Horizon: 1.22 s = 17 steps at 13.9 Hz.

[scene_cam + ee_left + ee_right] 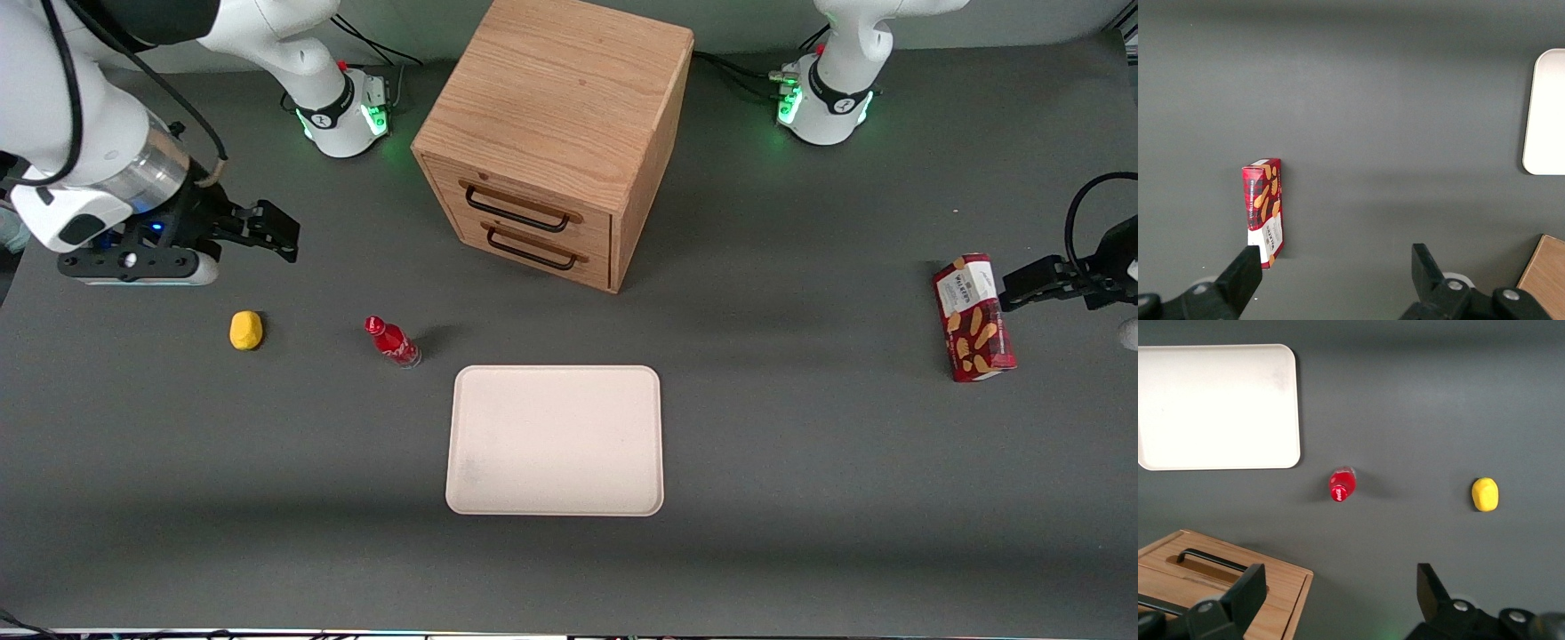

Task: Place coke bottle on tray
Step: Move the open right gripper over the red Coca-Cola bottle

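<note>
Dark grey counter [800,462] all round, and nothing has landed yet: the coke bottle [392,341] stands on the bare surface, just off the tray [556,440], near the tray corner that faces the working arm's end and the cabinet, apart from the rim. It looks upright, long axis vertical, red cap on top and clear base down; the right wrist view looks almost straight onto that cap, which backs this up. So the whole job is left: reach, grasp, lift, carry across, set down. The tray lies bare, ready. The claw [283,233] hangs well above the counter toward the working arm's end, fingers spread apart and holding nothing, not yet over the bottle. A yellow lump [246,330] sits farther toward that end, the wooden drawer cabinet [556,133] stands farther from the camera than the tray, and a red biscuit box [974,317] lies off toward the parked arm's end.
</note>
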{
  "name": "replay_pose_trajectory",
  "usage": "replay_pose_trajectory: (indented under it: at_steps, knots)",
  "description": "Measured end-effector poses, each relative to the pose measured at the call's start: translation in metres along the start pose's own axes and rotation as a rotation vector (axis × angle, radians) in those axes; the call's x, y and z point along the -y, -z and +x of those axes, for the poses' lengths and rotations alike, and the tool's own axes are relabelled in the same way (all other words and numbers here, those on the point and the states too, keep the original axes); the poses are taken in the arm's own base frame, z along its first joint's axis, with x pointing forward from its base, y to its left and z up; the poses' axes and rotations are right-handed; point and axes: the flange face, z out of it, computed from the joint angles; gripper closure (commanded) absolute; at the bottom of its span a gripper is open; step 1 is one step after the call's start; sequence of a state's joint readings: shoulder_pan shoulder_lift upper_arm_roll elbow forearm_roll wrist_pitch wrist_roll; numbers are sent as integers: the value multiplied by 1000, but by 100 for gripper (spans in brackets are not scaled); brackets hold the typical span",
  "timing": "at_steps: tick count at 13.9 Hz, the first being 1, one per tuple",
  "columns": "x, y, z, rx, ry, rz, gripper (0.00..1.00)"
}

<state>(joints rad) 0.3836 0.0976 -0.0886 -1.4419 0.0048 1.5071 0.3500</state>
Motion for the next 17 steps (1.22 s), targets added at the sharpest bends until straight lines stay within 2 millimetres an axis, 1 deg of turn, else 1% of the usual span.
replay_pose_trajectory:
  at_steps: [3, 7, 9, 10, 12, 14, 17]
  knots:
    - [10, -3, 3, -14, -1, 4, 0]
    - [14, -8, 9, -30, -1, 23, 0]
    - [17, -14, 15, -39, -2, 28, 0]
    - [19, -22, 19, -45, -2, 30, 0]
    - [23, -45, 29, -59, -3, 35, 0]
    - [26, -76, 36, -65, -3, 37, 0]
    - [29, -114, 39, -79, -3, 43, 0]
